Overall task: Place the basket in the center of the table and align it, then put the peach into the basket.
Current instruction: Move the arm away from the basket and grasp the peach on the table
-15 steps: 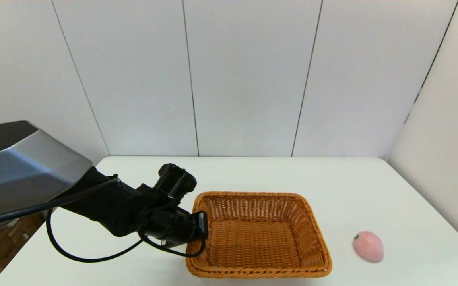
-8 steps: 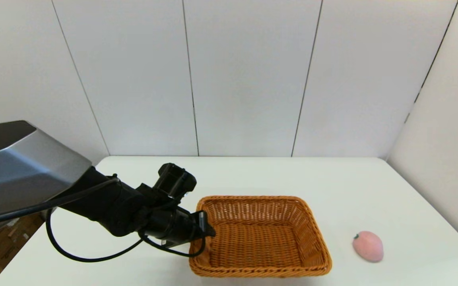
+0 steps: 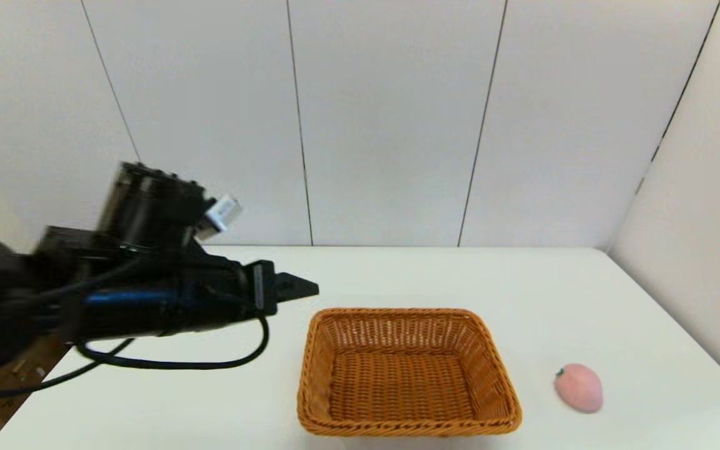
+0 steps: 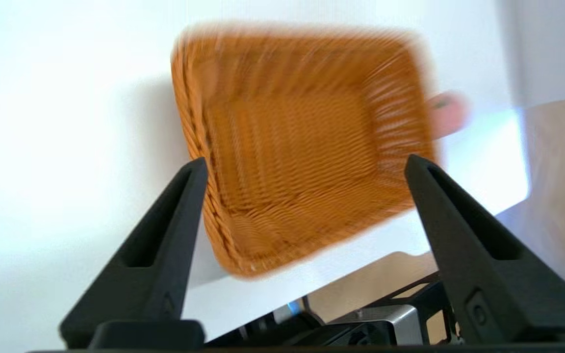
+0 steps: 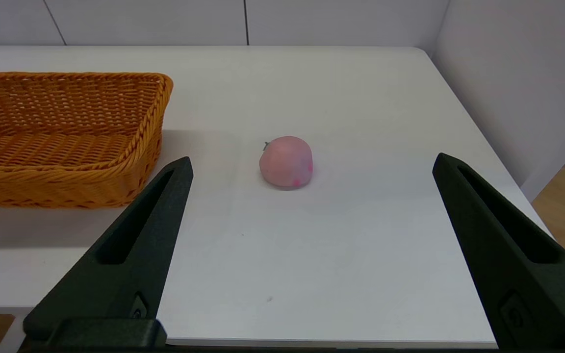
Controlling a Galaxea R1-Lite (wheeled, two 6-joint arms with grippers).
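with the wide-open, empty right gripper (image 5: 312,162) near the peach (image 5: 286,162), could easily roll it away from the basket (image 5: 66,142); left gripper (image 4: 307,164) also open, empty.

Left gripper (image 3: 300,287): raised at frame's left-centre, pointing right, fingers spread wide. Right gripper (image 5: 312,166): low, outside head view, fingers spread wide.

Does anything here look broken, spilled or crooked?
Nothing stands out. The wicker basket sits upright and square on the white table, empty and intact. The peach lies on the table to its right, apart from it. Both grippers, left and right, are open and hold nothing.
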